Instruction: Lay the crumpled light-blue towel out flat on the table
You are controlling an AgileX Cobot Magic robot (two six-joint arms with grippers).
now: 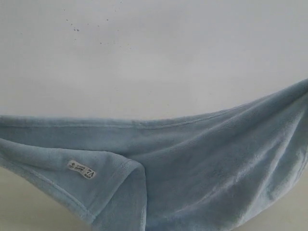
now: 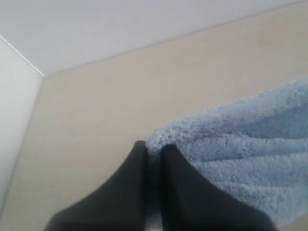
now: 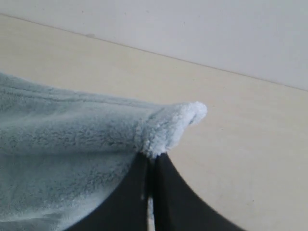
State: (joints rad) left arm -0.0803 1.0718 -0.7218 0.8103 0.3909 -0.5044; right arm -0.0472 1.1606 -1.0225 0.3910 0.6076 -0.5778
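Note:
The light-blue towel hangs stretched across the exterior view, its hemmed top edge sagging in the middle and higher at the right. A flap with the small white label is folded over at lower left. Neither gripper shows in that view. My left gripper is shut on a fluffy edge of the towel, held above the beige table. My right gripper is shut on a towel corner that bunches out past its tips, with the rest of the cloth trailing off to one side.
The off-white wall with dark specks fills the upper exterior view. Bare table shows beneath the towel at lower left. Both wrist views show the seam where the table meets the wall.

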